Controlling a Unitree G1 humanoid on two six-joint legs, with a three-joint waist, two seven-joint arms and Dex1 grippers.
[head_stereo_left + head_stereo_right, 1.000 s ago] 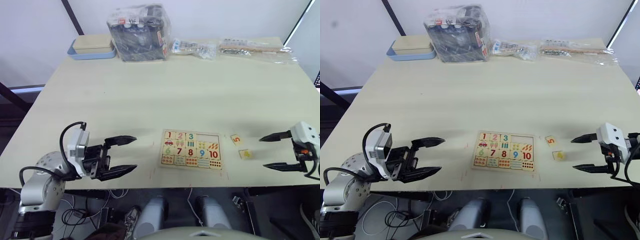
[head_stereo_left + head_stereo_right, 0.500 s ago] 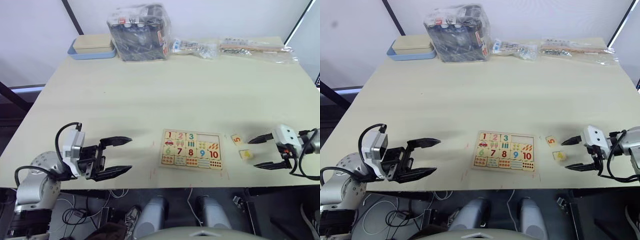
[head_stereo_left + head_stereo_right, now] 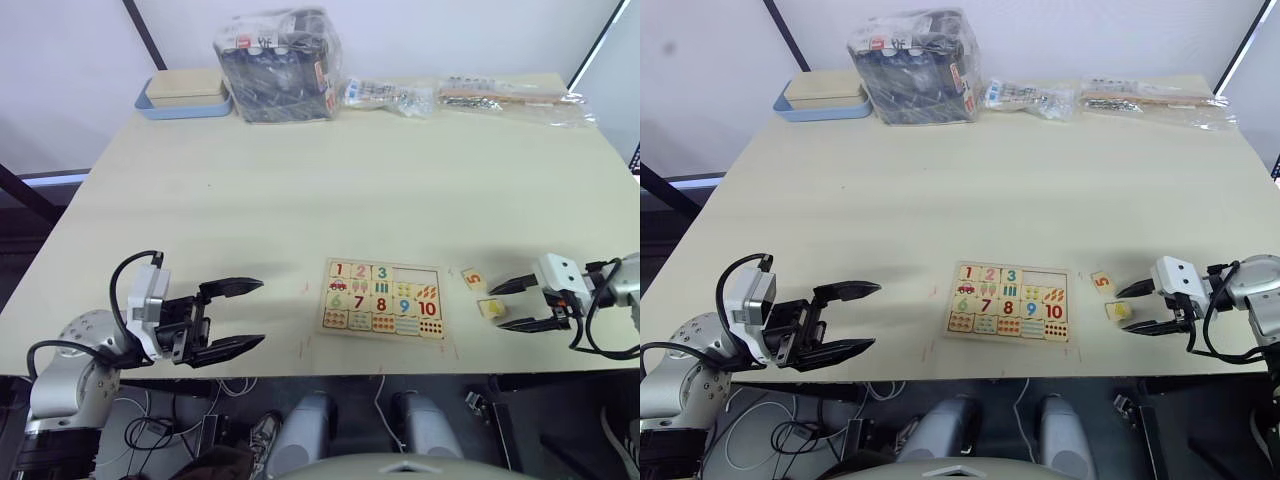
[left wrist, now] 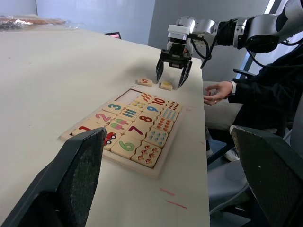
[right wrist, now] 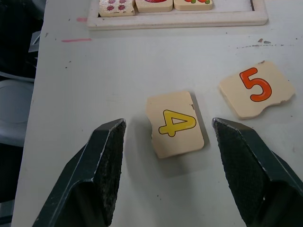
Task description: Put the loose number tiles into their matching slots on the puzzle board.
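On the left, my left gripper (image 3: 232, 316) hovers over the bench (image 3: 300, 190) with its fingers spread wide and empty, well apart from the puzzle board (image 3: 383, 298), where 1, 2 and 3 sit in the top row and the last two slots (image 3: 424, 275) are bare. Just right of the board lie the 5 tile (image 3: 473, 279) and the 4 tile (image 5: 175, 124). My right gripper (image 3: 514, 305) is the nearer, fingers apart and straddling the 4 tile without touching, so I judge closing comes next.
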